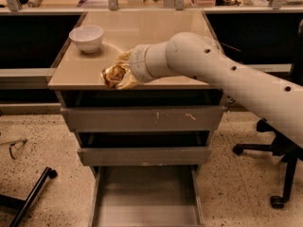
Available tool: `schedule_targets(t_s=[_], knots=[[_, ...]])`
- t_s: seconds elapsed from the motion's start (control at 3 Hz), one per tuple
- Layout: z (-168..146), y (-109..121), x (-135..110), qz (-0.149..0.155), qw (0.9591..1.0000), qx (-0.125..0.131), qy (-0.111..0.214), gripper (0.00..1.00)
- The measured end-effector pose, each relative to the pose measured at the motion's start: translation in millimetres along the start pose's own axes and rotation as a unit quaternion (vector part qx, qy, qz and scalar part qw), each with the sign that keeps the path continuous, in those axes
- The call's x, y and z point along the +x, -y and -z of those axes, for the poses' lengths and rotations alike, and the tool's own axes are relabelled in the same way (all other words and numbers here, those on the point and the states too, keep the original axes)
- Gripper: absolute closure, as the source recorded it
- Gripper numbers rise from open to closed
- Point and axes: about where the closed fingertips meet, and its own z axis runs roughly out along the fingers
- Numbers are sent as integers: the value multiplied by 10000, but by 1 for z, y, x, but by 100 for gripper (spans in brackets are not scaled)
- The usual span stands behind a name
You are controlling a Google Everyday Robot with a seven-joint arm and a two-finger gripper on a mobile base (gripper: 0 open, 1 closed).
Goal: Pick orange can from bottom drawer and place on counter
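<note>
Now: one pincer clamped round one orange can above counter edge; one white bowl; bottom drawer open.

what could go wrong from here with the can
1. The gripper holds the orange can right at the front edge of the counter. If it lets go there, the can may tip off and fall towards the open bottom drawer.
2. The white bowl stands just behind and to the side; pushing further in that direction could knock it.
</note>
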Motion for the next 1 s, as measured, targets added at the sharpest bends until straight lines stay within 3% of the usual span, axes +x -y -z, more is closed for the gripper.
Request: schedule_targets(t_s=[0.33, 0.67, 1.0], knots=[[6, 27, 23, 44, 9980, 477, -406, 100], [6, 47, 35, 88, 9950, 822, -558, 100], [2, 51, 49, -57, 9938, 973, -527, 100]])
